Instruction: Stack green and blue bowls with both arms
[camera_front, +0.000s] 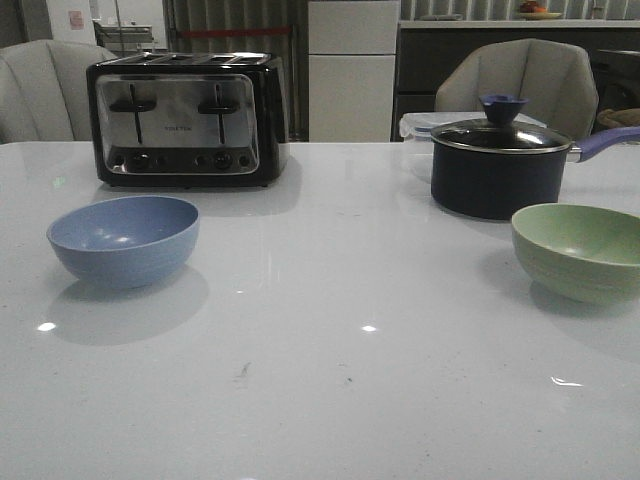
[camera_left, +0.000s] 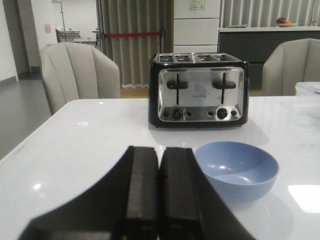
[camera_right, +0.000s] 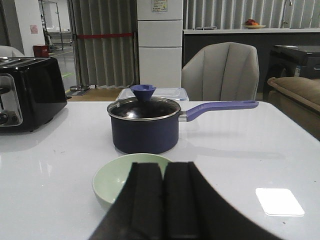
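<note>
White and glossy, the broad tabletop (camera_front: 330, 380) carries scattered ceiling-light reflections and a few faint scuffs near its front edge. A round, matte, dusty blue bowl (camera_front: 124, 240) sits upright on the robot's left side of the table, well apart from a round, matte, pale sage green bowl (camera_front: 580, 250) on the right; neither is stacked.

The left gripper (camera_left: 159, 165), a dark pointed pair of fingers, shows only in the left wrist view, its two fingers nearly closed with a slight gap and nothing between them. The blue bowl lies just beyond and to one side of those fingertips, with a black and chrome four-slot toaster (camera_left: 198, 90) farther past it.

The right gripper (camera_right: 163, 175) is likewise nearly closed, finger close to finger, holding nothing. The green bowl (camera_right: 125, 177) sits directly ahead of its fingertips, partly hidden behind them, and a dark saucepan with a glass lid, blue knob and blue handle (camera_right: 145, 125) stands just beyond the bowl. A clear plastic lidded container (camera_right: 152, 93) rests behind the pan.

Pale grey upholstered chairs (camera_front: 520, 85) stand along the table's far edge. Behind them are grey vertical curtains (camera_left: 132, 40), a white cabinet (camera_front: 353, 70) and a dark counter (camera_right: 227, 42) with a dish of fruit (camera_right: 253, 23).
</note>
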